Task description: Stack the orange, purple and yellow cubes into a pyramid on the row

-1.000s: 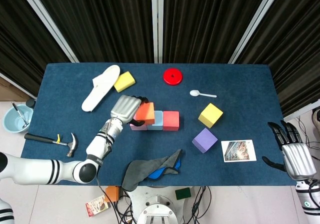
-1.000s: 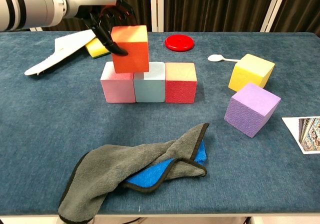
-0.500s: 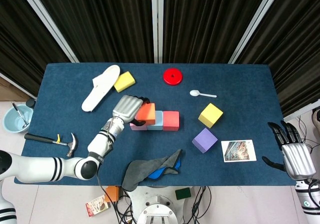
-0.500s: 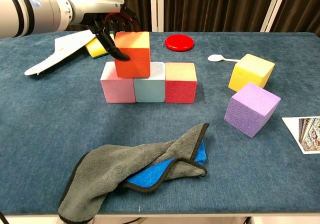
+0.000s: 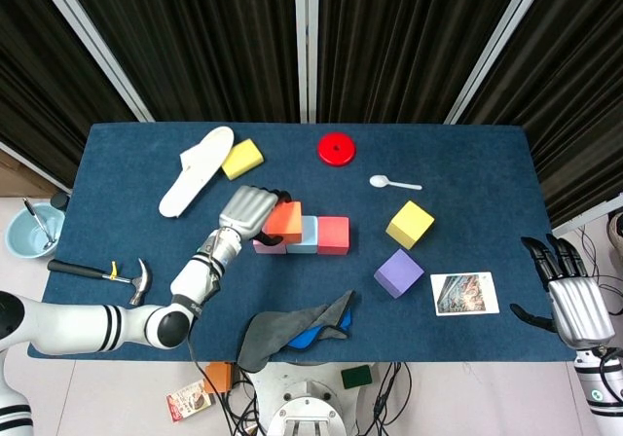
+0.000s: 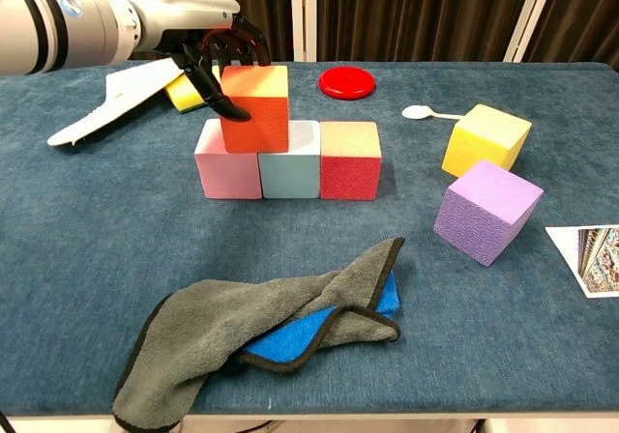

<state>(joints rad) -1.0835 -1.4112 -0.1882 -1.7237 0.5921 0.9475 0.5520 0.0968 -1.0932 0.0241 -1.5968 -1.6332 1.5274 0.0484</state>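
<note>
A row of three cubes stands mid-table: pink (image 6: 226, 170), light blue (image 6: 290, 170) and red (image 6: 350, 159). The orange cube (image 6: 256, 109) sits on top, straddling the pink and light blue ones, and my left hand (image 6: 215, 54) grips it from the left and behind. In the head view the left hand (image 5: 247, 211) covers part of the orange cube (image 5: 285, 222). The yellow cube (image 6: 486, 139) and the purple cube (image 6: 486, 211) lie on the table to the right. My right hand (image 5: 572, 300) hangs open off the table's right edge, holding nothing.
A grey and blue cloth (image 6: 261, 328) lies crumpled at the front. A white shoe insole (image 6: 116, 100), a yellow sponge (image 5: 242, 159), a red disc (image 6: 347, 82), a white spoon (image 6: 431, 114) and a photo card (image 5: 464, 293) are spread around. A hammer (image 5: 102, 273) lies at the table's left edge.
The left hand has lowered the orange cube from just above the row onto the pink and light blue cubes. The right hand has stayed still.
</note>
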